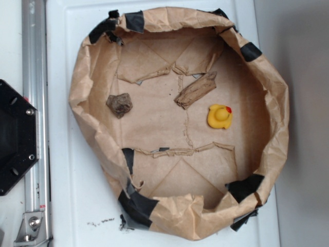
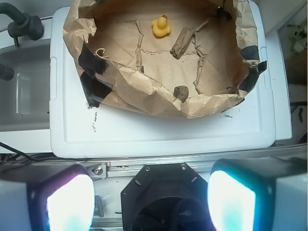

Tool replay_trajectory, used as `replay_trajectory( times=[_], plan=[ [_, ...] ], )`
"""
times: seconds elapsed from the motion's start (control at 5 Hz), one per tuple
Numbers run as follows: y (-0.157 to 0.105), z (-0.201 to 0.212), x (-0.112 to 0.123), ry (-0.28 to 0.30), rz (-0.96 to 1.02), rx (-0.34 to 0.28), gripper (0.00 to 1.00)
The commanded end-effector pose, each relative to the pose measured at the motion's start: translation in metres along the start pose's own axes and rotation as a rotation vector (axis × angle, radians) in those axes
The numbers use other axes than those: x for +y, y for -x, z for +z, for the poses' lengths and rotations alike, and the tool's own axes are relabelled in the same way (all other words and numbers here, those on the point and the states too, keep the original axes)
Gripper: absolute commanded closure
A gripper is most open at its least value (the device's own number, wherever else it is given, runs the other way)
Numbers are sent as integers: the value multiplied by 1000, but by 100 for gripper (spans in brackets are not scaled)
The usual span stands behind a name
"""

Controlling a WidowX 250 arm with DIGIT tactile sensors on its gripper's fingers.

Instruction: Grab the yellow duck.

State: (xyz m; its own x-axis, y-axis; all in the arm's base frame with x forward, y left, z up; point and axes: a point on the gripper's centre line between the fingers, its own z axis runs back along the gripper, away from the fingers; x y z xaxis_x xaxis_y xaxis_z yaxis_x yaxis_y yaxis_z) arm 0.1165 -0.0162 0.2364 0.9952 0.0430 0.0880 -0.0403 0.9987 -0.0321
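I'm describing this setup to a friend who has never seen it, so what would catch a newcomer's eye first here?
First, the yellow duck, the one bright spot, sitting on the floor of the brown paper basin toward its right side in the exterior view. Beside it lies a crumpled paper roll, and across the floor a brown lump. In the wrist view, the gripper is far back from the basin, its two fingers glowing at the bottom corners, spread wide and empty.

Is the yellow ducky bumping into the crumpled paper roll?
Apart. The exterior view shows bare brown paper between the yellow duck and the crumpled paper roll; the wrist view shows that gap too.
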Motion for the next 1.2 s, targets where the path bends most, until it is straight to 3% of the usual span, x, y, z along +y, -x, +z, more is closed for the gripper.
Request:
replay_trajectory(
  times=[0.0, 0.2, 0.4, 0.6, 0.8, 1.0],
  plan=[
    [0, 0, 0, 0, 0, 0, 0],
    [-48, -28, 16, -30, -153, -86, 0],
    [-99, -51, 5, -89, -268, -160, 0],
    [-129, -74, 3, -47, -339, -201, 0],
    [-160, -112, 9, -69, -377, -107, 0],
    [-173, -137, 11, -32, -394, -81, 0]
  ],
)
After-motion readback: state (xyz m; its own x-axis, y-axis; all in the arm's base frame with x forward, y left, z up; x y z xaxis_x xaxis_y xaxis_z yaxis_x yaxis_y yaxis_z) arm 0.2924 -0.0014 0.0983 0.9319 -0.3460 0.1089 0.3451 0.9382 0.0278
